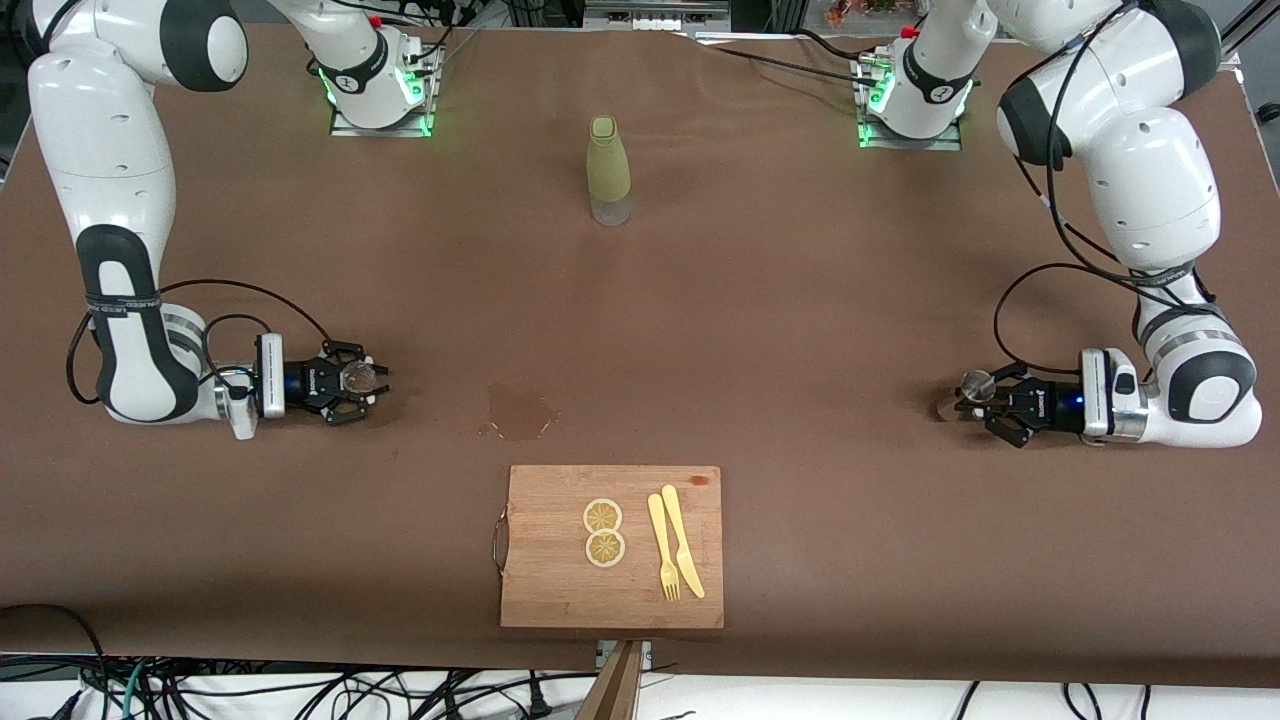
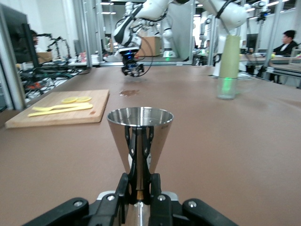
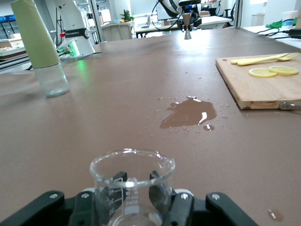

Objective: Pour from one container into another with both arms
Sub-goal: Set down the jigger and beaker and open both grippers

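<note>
Two arms low over a brown surface (image 1: 800, 330), one at each end. The left gripper (image 1: 985, 400) has its fingers (image 2: 141, 186) pressed together on the narrow waist of the silver jigger (image 2: 140, 136), which stands upright with its open upper cone uppermost, at the left arm's end of the surface. The right gripper (image 1: 368, 382), at the right arm's end, has its fingers (image 3: 181, 207) set close on either side of the clear glass cup (image 3: 132, 186); whether they press it or stand just clear cannot be told. The cup stands upright with printed marks on its wall. Between the two grippers, near the middle, lies a dark wet patch (image 1: 520, 413). Nearer to the front camera than the patch rests a wooden cutting board (image 1: 545, 580) carrying two lemon slices (image 1: 604, 532) with a yellow fork (image 1: 662, 548) and a yellow knife (image 1: 683, 540) beside them. Farther from the camera, between the arm bases, stands a tall olive-green bottle (image 1: 607, 170)
</note>
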